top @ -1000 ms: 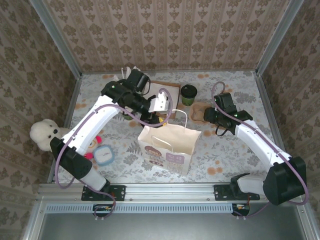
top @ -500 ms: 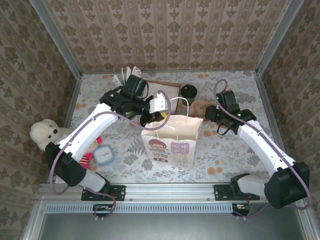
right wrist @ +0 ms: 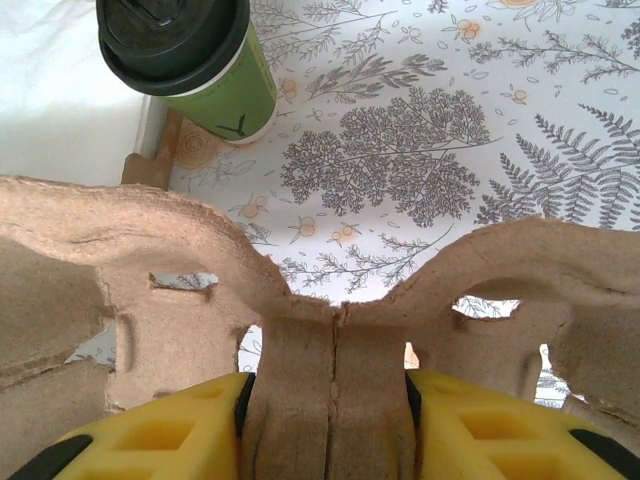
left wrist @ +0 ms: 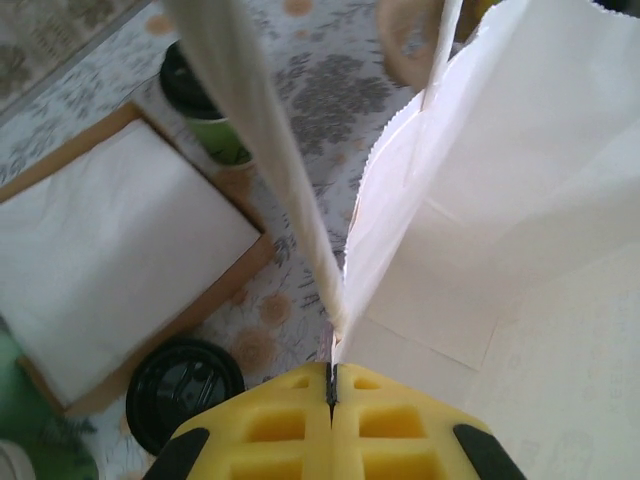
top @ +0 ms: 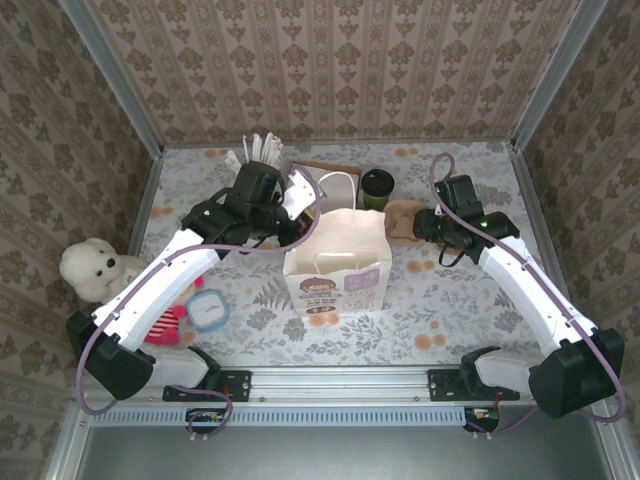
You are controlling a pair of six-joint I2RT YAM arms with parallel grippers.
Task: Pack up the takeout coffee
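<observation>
left jaws now clamped together on the paper bag (top: 337, 262) rim; bag has swung upright, mouth open, frame centre. right jaws clamped on cardboard cup carrier (right wrist: 330, 300). takeout coffee (top: 377, 187) stands on table (top: 450, 300), upper centre, behind bag. bag looks ready for loading.

Seen from above, a paper bag (top: 337, 262) stands upright at centre frame. Above it lies a napkin tray (left wrist: 205, 308), with the takeout coffee (top: 377, 187) just right of the tray. My left gripper (left wrist: 330, 388) clamps the bag's rim at its upper left. My right gripper (right wrist: 335, 400) clasps a cup carrier (top: 402, 222) at the bag's upper right, below the coffee. A plush bear (top: 88, 268) sits at the left edge.
</observation>
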